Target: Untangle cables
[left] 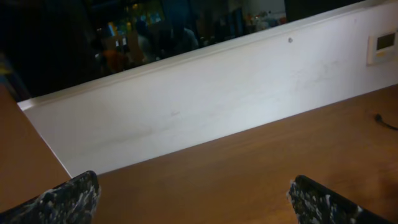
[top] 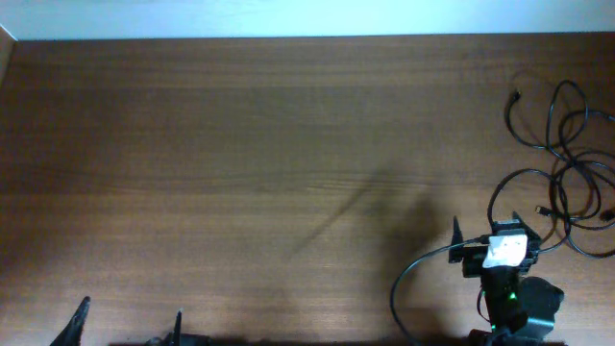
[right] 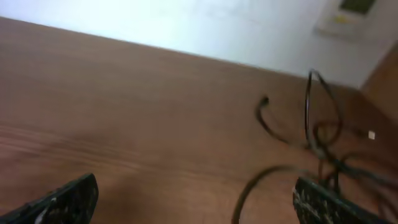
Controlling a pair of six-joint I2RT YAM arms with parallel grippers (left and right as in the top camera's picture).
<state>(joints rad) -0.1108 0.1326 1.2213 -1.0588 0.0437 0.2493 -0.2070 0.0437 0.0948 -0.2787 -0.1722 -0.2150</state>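
Observation:
The cables (top: 567, 178) lie as loose black loops with small plug ends at the table's right side, tangled where they cross. They also show blurred in the right wrist view (right: 317, 134). My right gripper (top: 485, 229) is open and empty just in front of and left of the loops. My left gripper (top: 130, 322) is open and empty at the front left edge, far from the cables; its fingers frame bare wood (left: 193, 202). One plug end (left: 379, 118) shows at the far right.
The wooden table (top: 240, 173) stretches wide to the left and back. A white wall (left: 205, 106) runs along the far edge. The right arm's own thicker black cable (top: 413, 274) loops over the table by its base.

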